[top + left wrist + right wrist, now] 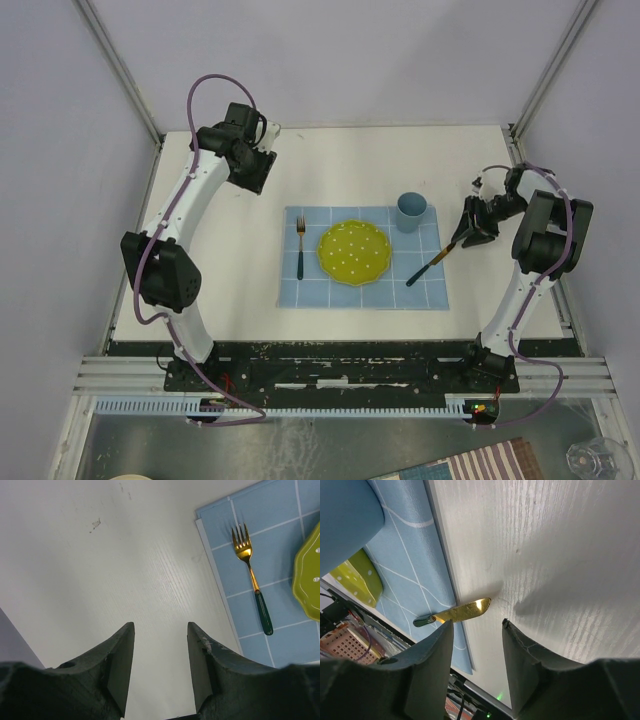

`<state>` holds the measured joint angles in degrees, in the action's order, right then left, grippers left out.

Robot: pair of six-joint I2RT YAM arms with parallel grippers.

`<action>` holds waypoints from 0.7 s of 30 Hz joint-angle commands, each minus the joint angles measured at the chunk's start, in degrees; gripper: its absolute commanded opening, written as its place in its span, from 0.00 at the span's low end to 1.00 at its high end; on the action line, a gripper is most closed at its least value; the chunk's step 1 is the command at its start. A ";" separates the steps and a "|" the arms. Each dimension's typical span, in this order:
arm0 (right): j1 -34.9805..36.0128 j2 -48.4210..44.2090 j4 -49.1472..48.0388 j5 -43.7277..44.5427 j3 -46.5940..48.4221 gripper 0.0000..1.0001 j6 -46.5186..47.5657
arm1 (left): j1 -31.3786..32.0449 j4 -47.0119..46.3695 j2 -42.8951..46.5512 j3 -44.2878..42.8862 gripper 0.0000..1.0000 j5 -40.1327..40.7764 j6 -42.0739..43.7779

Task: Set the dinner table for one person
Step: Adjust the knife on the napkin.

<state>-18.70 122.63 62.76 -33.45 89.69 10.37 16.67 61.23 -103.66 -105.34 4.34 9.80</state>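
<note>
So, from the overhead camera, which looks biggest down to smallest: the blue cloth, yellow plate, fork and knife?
1. Blue checked cloth.
2. Yellow plate.
3. Fork and knife: about the same length, so I can't rank one above the other.

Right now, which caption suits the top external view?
Placemat with fork, yellow plate, blue cup, knife; left gripper and right gripper empty.

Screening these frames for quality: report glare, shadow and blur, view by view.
Top external: even, soft light, everything sharp, hardly any shadow around the yellow plate. Left wrist: fork crisp with a gold glint; the left gripper, close to the lens, dark and soft. Right wrist: knife blade glares gold, a soft shadow lies on the dinner table, the blue cup blurred in the corner.
</note>
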 commanded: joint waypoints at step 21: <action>0.26 7.63 -1.58 -3.46 4.88 0.51 -1.40 | -0.32 -0.57 3.13 1.10 0.52 -1.33 0.88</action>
<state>-18.70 128.01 64.66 -38.33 92.44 8.47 16.67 61.23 -103.66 -104.20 3.90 9.80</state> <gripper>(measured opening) 0.500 0.526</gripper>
